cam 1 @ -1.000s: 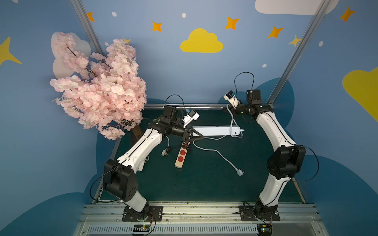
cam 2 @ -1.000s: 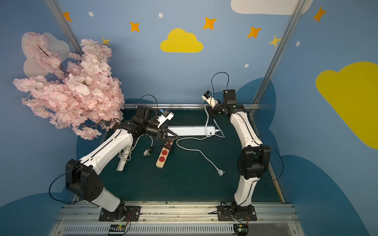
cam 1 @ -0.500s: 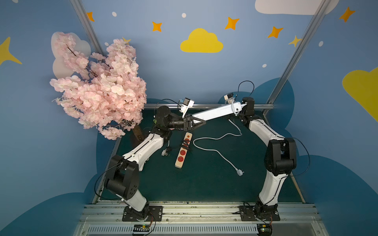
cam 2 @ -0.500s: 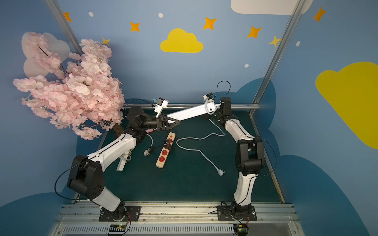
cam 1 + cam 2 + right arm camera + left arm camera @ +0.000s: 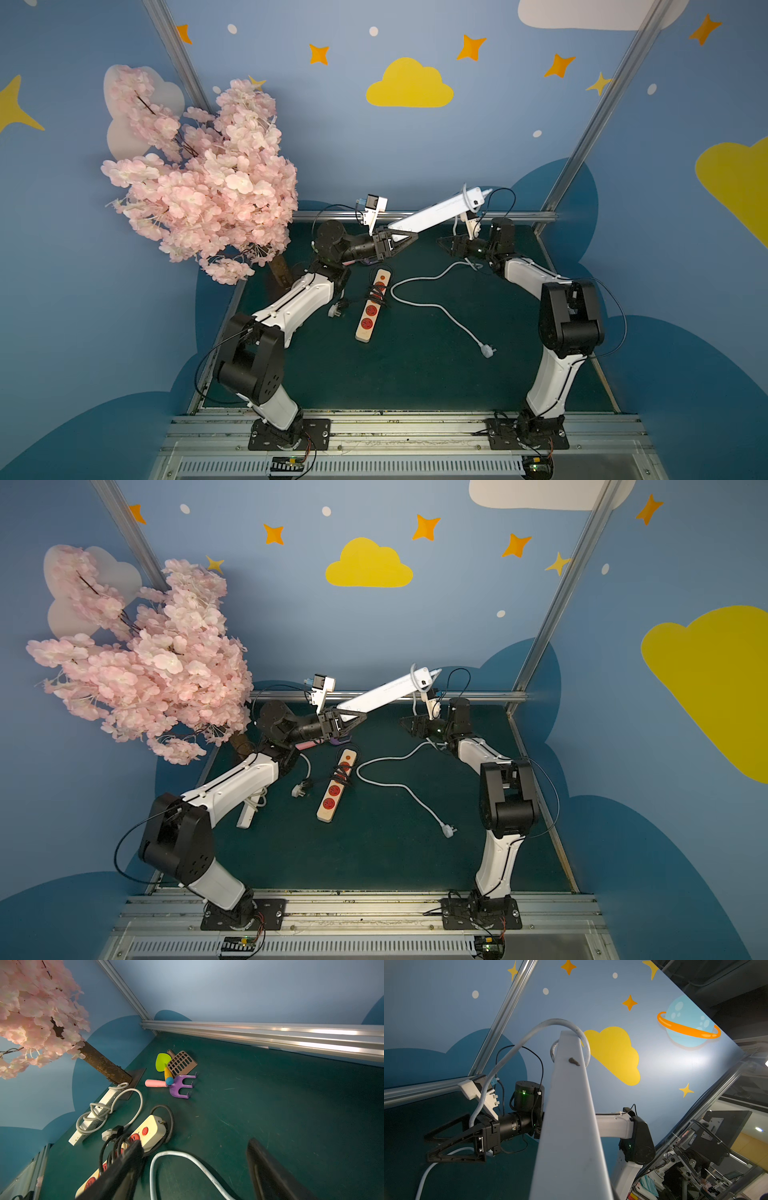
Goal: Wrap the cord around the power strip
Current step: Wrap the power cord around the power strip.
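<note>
My left gripper (image 5: 404,241) is shut on the near end of the long white power strip (image 5: 436,210), which slants up off the green mat toward the back right. In the left wrist view the power strip (image 5: 571,1126) fills the middle, and the white cord (image 5: 529,1036) makes one loop round its far end. From there the cord (image 5: 436,305) drops to the mat and snakes to its plug (image 5: 488,351). Below the strip's raised end my right gripper (image 5: 444,243) stands open and low. Its fingers (image 5: 124,1167) straddle the cord (image 5: 187,1159) without touching it.
A beige power strip (image 5: 372,305) with red sockets and a black cord lies mid-mat. Another white strip (image 5: 93,1118) with its cord wrapped lies by the tree trunk (image 5: 104,1064). Toy garden tools (image 5: 176,1072) sit near the back rail (image 5: 415,216). Pink blossoms (image 5: 199,178) overhang the left.
My left gripper lifted the strip from level in the air to a steep slant. My right gripper let go of the cord at the strip's far end, opened and dropped toward the mat.
</note>
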You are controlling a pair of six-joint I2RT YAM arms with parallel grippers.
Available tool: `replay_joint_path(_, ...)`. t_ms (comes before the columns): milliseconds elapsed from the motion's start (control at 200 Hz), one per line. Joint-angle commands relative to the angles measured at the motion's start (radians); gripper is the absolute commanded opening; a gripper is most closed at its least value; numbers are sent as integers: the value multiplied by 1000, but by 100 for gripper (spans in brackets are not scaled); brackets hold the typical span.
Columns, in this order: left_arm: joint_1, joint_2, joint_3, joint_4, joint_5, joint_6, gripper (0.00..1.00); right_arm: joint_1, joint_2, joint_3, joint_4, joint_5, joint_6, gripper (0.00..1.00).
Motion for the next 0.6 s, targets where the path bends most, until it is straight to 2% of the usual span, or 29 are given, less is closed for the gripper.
replay_joint_path(0,3,-64,3,113,-77,9,2,-5,-40,-29,15,17,-13,75)
replay_joint_path(90,2,-71,-13,135,-140,-12,3,-2,-56,-83,61,32,15,68)
replay_joint_path(265,6,-59,-73,232,-327,-58,2,83,-131,-170,28,104,46,34)
replay_joint_path(385,9,-49,-85,229,-418,-29,3,180,-199,-217,-64,177,20,17)
replay_joint_path(516,16,-40,-72,179,-452,36,3,271,-295,-262,-192,252,-36,5)
replay_joint_path(596,20,-44,-71,138,-457,82,3,292,-358,-281,-269,296,-46,0)
